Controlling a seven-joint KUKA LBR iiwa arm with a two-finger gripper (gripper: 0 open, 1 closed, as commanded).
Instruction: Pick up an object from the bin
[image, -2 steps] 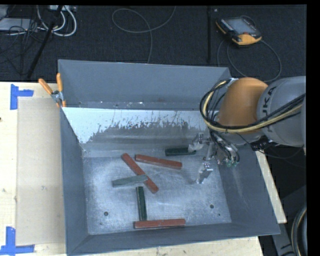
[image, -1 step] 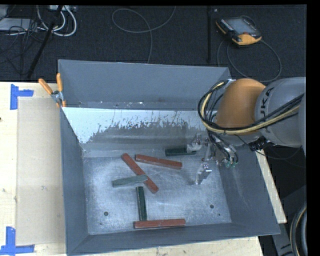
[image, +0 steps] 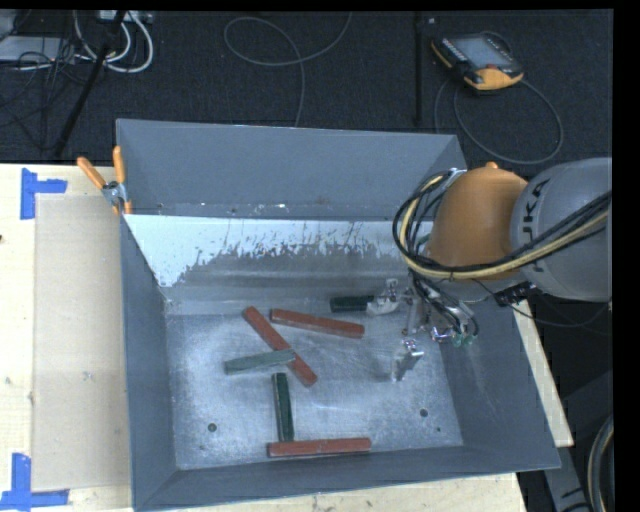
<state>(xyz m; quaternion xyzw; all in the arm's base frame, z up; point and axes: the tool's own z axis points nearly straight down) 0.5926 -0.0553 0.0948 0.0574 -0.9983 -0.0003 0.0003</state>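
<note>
My gripper hangs low over the right part of the bin floor, with nothing visibly between its tips. On its left, a reddish-brown flat stick lies almost level. Just behind that stick, by the back wall, sits a short dark green block with one of my pale fingertips at its right end. The gripper is right at that block.
Further left, a second reddish-brown stick lies crossed with a dark green stick. Another green stick points toward the front, where a third reddish-brown stick lies along the front wall. The arm enters from the right.
</note>
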